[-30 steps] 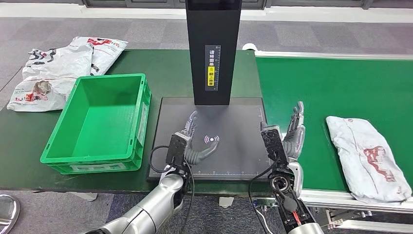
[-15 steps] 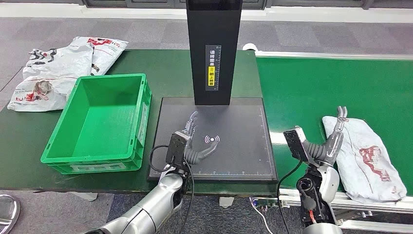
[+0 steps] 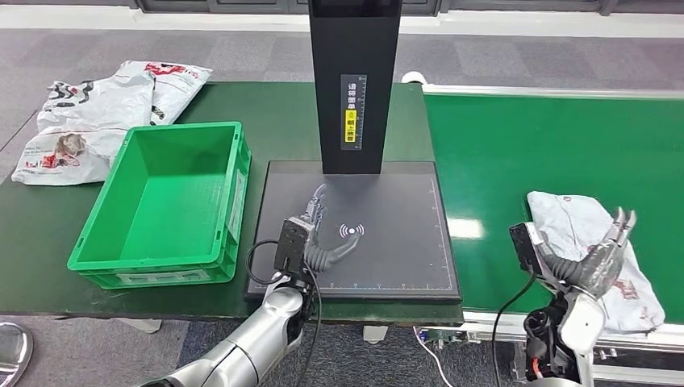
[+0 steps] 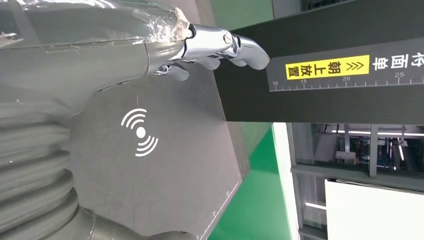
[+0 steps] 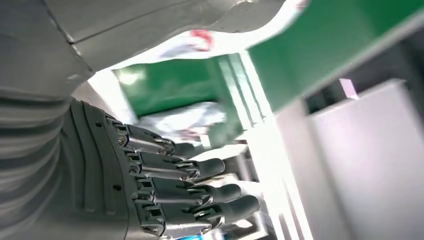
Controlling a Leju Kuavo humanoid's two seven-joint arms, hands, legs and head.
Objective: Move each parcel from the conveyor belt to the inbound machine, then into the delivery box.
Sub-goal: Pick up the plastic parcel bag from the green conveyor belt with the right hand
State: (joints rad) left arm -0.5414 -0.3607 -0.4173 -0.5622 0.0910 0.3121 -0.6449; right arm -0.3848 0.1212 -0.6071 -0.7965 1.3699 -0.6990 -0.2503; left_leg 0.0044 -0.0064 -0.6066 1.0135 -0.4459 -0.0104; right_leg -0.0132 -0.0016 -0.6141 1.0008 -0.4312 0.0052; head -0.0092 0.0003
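Two hands in view. Right hand (image 3: 595, 260): fingers spread, holding nothing, above the white parcel (image 3: 593, 254) lying on the green conveyor belt (image 3: 524, 153). Left hand (image 3: 316, 234): fingers extended, empty, over the inbound machine (image 3: 395, 242) beside its signal mark. Green delivery box (image 3: 161, 201) sits left of it.

The right hand (image 3: 593, 260) covers the middle of the parcel (image 3: 574, 222) at 4 o'clock, so contact cannot be told. The scanner column (image 3: 353, 81) is cut off at 12 o'clock. The right wrist view is blurred.
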